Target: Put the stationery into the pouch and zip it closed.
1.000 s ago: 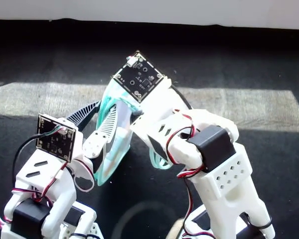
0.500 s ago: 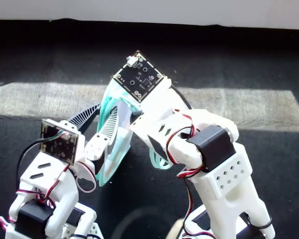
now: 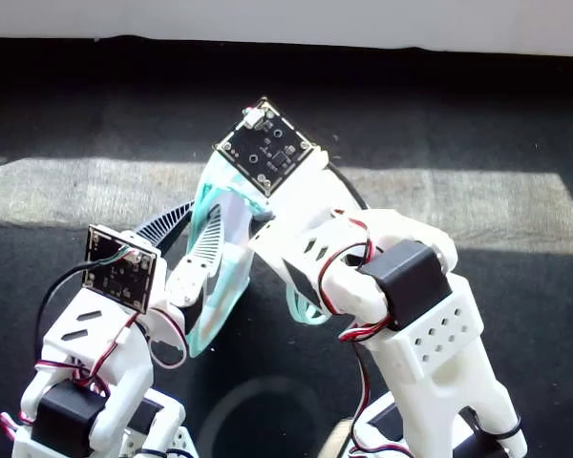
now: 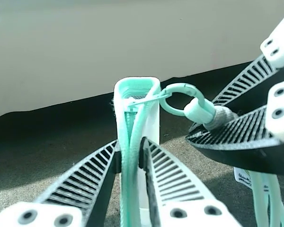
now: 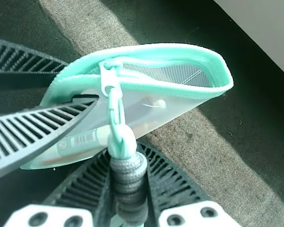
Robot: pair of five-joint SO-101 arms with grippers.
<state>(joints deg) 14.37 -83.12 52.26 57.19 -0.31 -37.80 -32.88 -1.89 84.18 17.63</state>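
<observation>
Both my arms hold the mint-edged pouch (image 3: 217, 250) up off the dark counter (image 3: 458, 205). My left claw (image 4: 131, 146) is pinched tight on the pouch's edge, one ribbed finger on each side of its clear wall. My right claw (image 5: 128, 165) is closed around the grey cord (image 5: 128, 176) of the zipper pull, which hangs from a mint ring (image 4: 180, 99) clipped to the slider (image 5: 106, 75).

A pen (image 5: 80, 139) shows through the clear wall, so I judge the filling done and the zipping in hand. Past the slider the mouth gapes open.

Next, I think, my right claw must draw the cord along the line of the teeth toward the open end. My left claw braces the pouch against that pull. A sideways tug could jam the slider.
</observation>
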